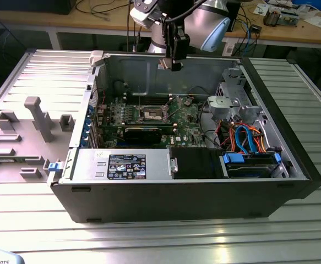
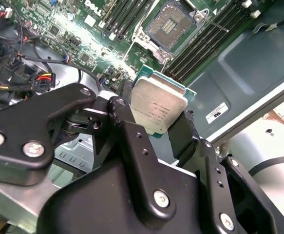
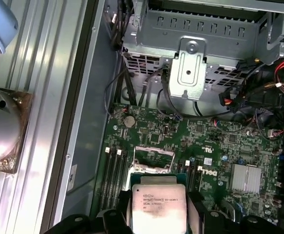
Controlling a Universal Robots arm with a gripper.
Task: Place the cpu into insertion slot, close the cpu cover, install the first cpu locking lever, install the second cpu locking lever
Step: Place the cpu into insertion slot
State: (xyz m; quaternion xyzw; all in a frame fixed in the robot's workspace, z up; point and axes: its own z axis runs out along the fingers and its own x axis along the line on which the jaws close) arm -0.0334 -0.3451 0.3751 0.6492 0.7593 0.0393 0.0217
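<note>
Ribbed metal surface (image 1: 149,242) carries an open computer case (image 1: 177,201). Above its motherboard (image 3: 219,146), the jaws clamp the cpu (image 2: 159,105) by its edges. The insertion slot (image 2: 173,22) lies empty, so seemingly the placing, closing the cover and installing both locking levers remain.

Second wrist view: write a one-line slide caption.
Gripper shut on the cpu, clear of the motherboard; insertion slot open and empty.

a robotics lab: cluttered workbench (image 1: 39,23) (cables (image 1: 102,8) everywhere), slatted metal table (image 1: 149,236).
</note>
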